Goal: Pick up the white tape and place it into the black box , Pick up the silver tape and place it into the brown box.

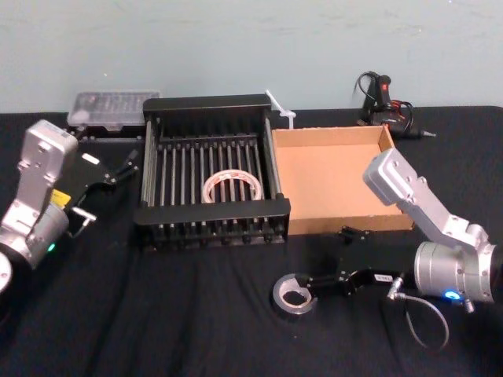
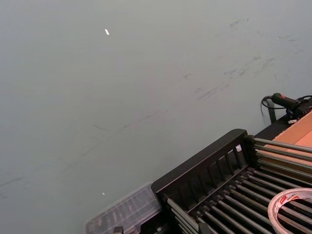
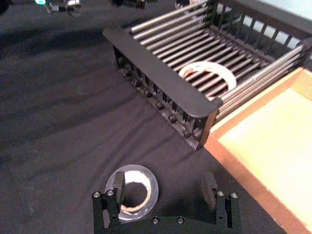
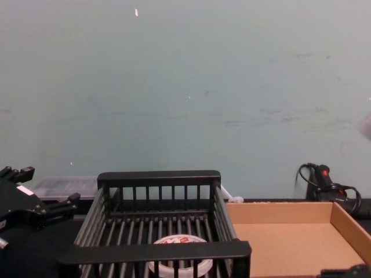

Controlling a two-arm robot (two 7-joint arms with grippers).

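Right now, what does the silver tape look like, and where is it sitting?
The silver tape is a small grey-silver ring with a pale inner core and an open hole in the middle. It lies flat on the black cloth, in front of the black box and the brown box, outside both. The right gripper is open at it: one finger is still above the roll and the other stands off to the side, clear of the roll. It is not lifted.
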